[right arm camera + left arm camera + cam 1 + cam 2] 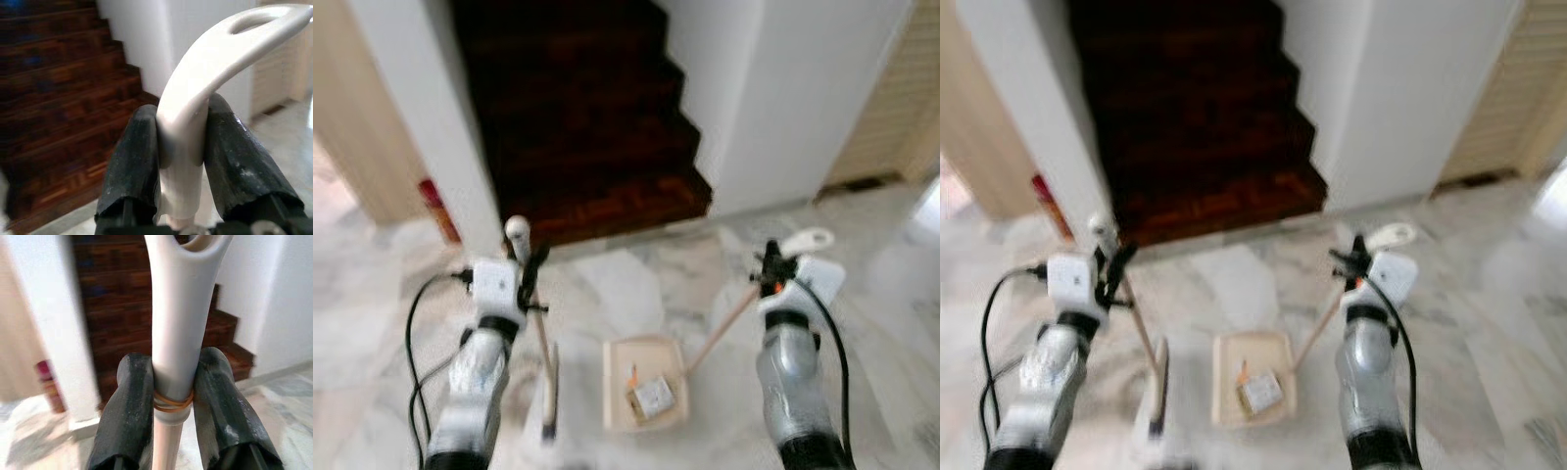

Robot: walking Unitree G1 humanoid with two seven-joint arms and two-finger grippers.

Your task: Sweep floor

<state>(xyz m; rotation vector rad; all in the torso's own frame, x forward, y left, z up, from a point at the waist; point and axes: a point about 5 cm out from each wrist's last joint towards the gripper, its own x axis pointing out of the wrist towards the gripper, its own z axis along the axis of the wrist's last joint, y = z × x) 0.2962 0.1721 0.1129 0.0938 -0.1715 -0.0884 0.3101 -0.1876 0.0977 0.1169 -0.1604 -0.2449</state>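
Observation:
My left gripper [530, 262] is shut on the white handle of a broom [176, 323], whose stick runs down to a brush head [549, 397] on the marble floor. My right gripper [770, 264] is shut on the curved white handle of a dustpan [195, 98]. Its wooden stick slants down to the cream pan [644, 382], which lies on the floor between my arms. A small crumpled packet [652, 397] and an orange scrap rest inside the pan. The brush head stands just left of the pan, apart from it.
A dark wooden staircase [587, 117] rises straight ahead between white walls [783, 98]. A red object [438, 208] stands by the left wall's foot. Beige doors flank both sides. Pale marble floor [636, 284] lies open before the stairs.

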